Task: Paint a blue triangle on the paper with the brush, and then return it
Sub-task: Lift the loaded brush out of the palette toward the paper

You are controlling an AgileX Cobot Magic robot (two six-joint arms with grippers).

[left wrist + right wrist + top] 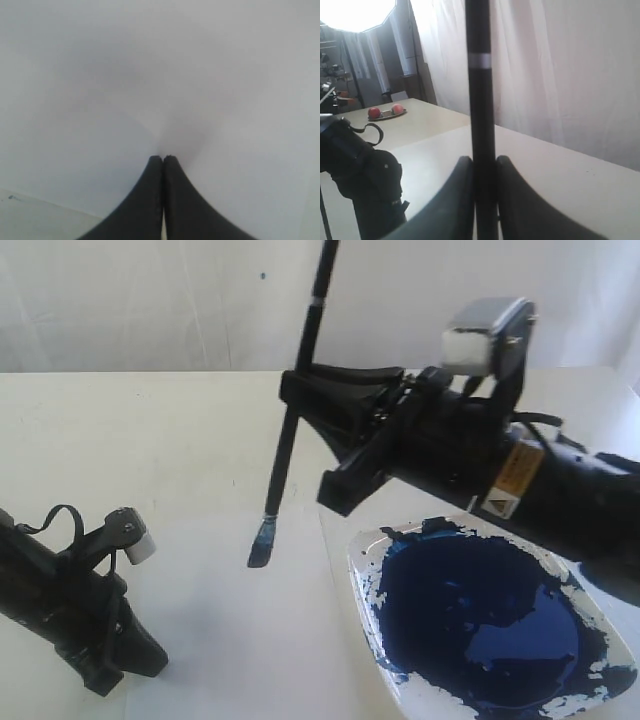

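Observation:
My right gripper (pixel 292 392) is shut on the black handle of the brush (pixel 285 455), which stands nearly upright. The brush's blue-stained tip (pixel 262 545) hangs in the air, clear above the white paper (pixel 215 625). In the right wrist view the handle (pixel 480 100) is clamped between the two fingers of the gripper (pixel 481 160). My left gripper (pixel 135 655) rests low at the near left, shut and empty, its closed tips (pixel 163 157) over a plain white surface. No blue triangle is in view.
A white square paint tray (pixel 365 552) with a big dark blue pool (pixel 480 620) lies just right of the brush tip, under the right arm. The right wrist view shows the left arm (pixel 365 175) and a far plate of red fruit (pixel 385 112).

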